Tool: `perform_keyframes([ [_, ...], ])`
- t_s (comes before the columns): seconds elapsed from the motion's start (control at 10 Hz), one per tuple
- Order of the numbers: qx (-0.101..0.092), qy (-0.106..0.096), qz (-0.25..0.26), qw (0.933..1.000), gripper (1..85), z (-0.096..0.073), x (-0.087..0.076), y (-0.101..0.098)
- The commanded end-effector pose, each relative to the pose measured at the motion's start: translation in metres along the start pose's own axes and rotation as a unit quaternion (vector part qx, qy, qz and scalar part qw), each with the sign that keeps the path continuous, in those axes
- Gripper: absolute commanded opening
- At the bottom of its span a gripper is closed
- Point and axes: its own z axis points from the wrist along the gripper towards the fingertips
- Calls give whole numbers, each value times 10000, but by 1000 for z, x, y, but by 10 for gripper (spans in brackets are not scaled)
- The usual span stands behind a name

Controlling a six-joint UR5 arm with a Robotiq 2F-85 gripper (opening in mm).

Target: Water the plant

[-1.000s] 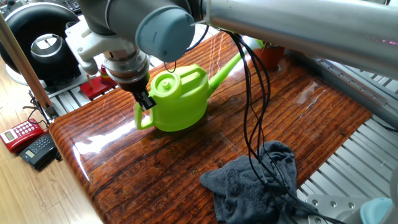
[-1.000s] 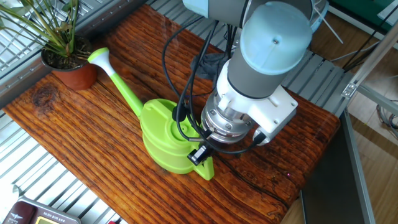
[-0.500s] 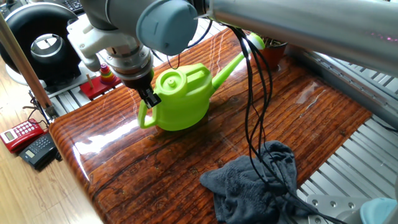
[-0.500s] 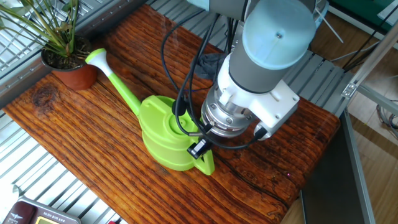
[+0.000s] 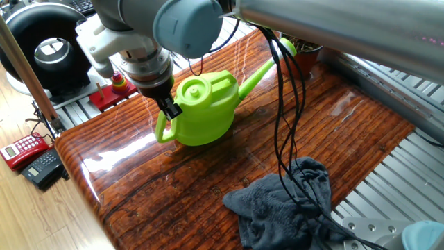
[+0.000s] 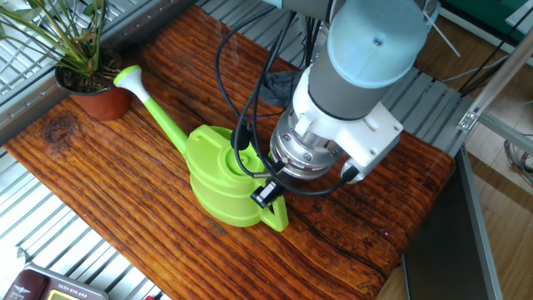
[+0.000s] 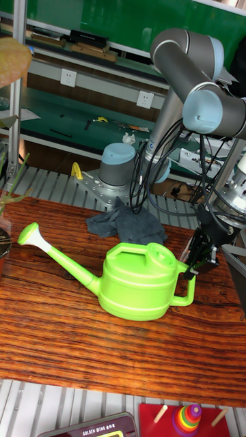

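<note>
A bright green watering can [image 5: 205, 107] [image 6: 218, 179] [image 7: 140, 283] is upright on or just above the wooden table [image 5: 180, 201]. My gripper [image 5: 168, 109] [image 6: 268, 197] [image 7: 195, 263] is shut on the can's rear loop handle. The long spout points at the plant [image 6: 73, 58], grass-like leaves in a terracotta pot [image 6: 93, 98] at the table's far corner. The spout's rose [image 6: 127, 77] ends right beside the pot's rim. In one fixed view the pot [image 5: 305, 61] shows partly behind my arm and cables. The tall fixed view catches a few leaves [image 7: 8, 201] and part of the pot at its left edge.
A crumpled dark grey cloth [image 5: 284, 208] [image 7: 126, 225] lies on the table behind my arm. A colourful ring-stacking toy [image 5: 119, 82] [image 7: 188, 418] stands off the table's edge near the handle. A red phone [image 5: 21, 149] is on the floor. Black cables [image 5: 284, 125] hang from my arm.
My gripper has carried the watering can a little toward the plant, and the spout's rose has crept closer to the pot. The grip on the handle is unchanged.
</note>
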Motion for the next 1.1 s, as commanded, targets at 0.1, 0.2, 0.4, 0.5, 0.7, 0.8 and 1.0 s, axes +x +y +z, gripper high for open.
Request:
perform_keyframes([
  [0.1,-96,-146,86,9998,10,3,-1,6],
  [0.2,-123,-181,111,9997,10,3,-2,8],
  [0.4,-155,-185,119,9996,10,1,-2,10],
  [0.5,-152,-162,102,9997,10,1,0,11],
  [0.7,-149,-147,47,9998,10,2,2,11],
  [0.8,-131,-57,-37,9999,10,1,6,10],
  [1.0,-72,159,-225,9996,10,-1,16,8],
])
